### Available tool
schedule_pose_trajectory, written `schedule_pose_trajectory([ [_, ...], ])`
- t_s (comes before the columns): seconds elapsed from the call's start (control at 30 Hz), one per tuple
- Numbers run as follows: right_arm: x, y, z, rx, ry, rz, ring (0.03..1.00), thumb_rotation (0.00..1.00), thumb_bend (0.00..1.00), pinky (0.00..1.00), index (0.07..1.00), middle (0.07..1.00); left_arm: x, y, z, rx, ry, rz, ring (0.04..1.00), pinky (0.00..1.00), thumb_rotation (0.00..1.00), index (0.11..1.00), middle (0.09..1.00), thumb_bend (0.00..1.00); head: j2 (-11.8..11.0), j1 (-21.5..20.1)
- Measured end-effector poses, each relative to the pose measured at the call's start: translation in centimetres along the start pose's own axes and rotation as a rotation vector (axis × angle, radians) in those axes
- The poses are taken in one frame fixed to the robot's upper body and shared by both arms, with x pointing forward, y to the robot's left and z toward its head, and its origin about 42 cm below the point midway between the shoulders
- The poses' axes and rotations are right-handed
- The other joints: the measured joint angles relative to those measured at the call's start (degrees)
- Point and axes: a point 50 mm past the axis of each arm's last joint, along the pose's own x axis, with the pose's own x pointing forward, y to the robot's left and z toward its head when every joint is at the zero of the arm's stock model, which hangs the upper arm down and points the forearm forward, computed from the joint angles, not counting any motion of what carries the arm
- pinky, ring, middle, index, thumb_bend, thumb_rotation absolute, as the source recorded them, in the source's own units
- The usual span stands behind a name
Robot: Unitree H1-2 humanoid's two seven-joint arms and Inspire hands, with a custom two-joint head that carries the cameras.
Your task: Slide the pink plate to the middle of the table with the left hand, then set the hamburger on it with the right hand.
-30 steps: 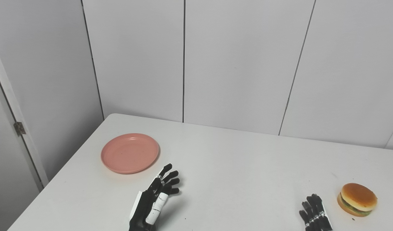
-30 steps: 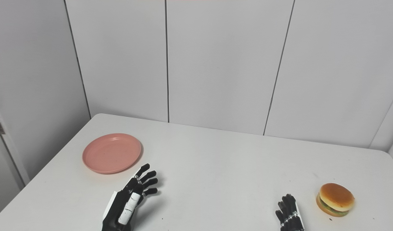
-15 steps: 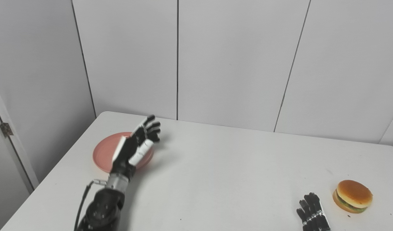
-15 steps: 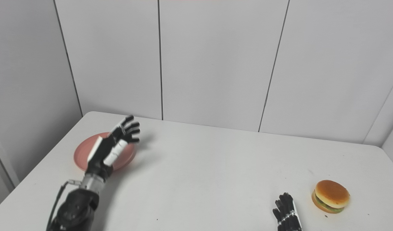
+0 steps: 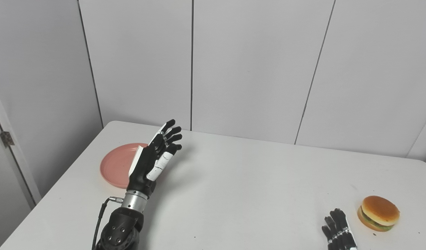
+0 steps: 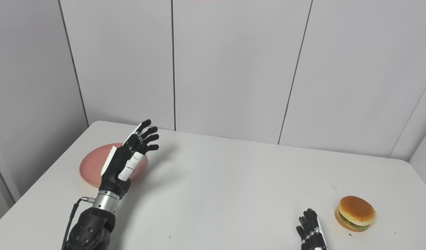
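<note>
The pink plate (image 5: pixel 116 164) lies flat near the table's far left corner. My left hand (image 5: pixel 154 159) is raised above the plate's right side, open with fingers spread, and hides that part of the plate; whether it touches the plate I cannot tell. The hamburger (image 5: pixel 378 213) sits near the right front of the table. Just left of it, my right hand (image 5: pixel 338 232) rests open at the picture's bottom edge, a small gap away from the hamburger, holding nothing.
The white table (image 5: pixel 254 180) ends at a left edge close to the plate, and grey wall panels (image 5: pixel 247 69) stand right behind its far edge. A door frame with a hinge (image 5: pixel 6 138) is at the far left.
My left arm has reached forward from the table's front to over the plate's right side, rising a little in the last half second. The camera has shifted slightly. The right hand has stayed put.
</note>
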Motion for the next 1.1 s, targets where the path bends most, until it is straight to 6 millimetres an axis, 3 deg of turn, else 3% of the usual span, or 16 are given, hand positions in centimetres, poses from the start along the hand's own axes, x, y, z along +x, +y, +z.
schedule_pose_trajectory([
  [0.37,0.0,0.0,0.0,-0.001,0.000,0.002,0.993,0.93,0.77,1.00,0.976,0.998,0.6,0.6,0.3,0.004,-0.009,0.013,0.860,0.79,0.78,0.900,0.882,0.88,-0.18,0.17],
  [0.63,0.0,0.0,0.0,0.000,0.000,0.001,0.989,0.92,0.78,1.00,0.972,0.993,3.0,2.6,2.0,0.021,-0.066,0.049,0.858,0.78,0.79,0.896,0.874,0.92,0.00,-0.09],
  [0.9,0.0,0.0,0.0,0.000,0.000,0.001,0.985,0.92,0.75,1.00,0.968,0.994,6.3,6.8,5.2,0.065,-0.139,0.144,0.857,0.76,0.80,0.893,0.875,0.94,0.09,-0.26],
  [1.1,0.0,0.0,0.0,0.000,-0.001,0.002,0.983,0.92,0.75,1.00,0.966,0.991,8.4,11.7,4.8,0.075,-0.103,0.220,0.877,0.78,0.80,0.892,0.888,0.93,0.00,-0.26],
])
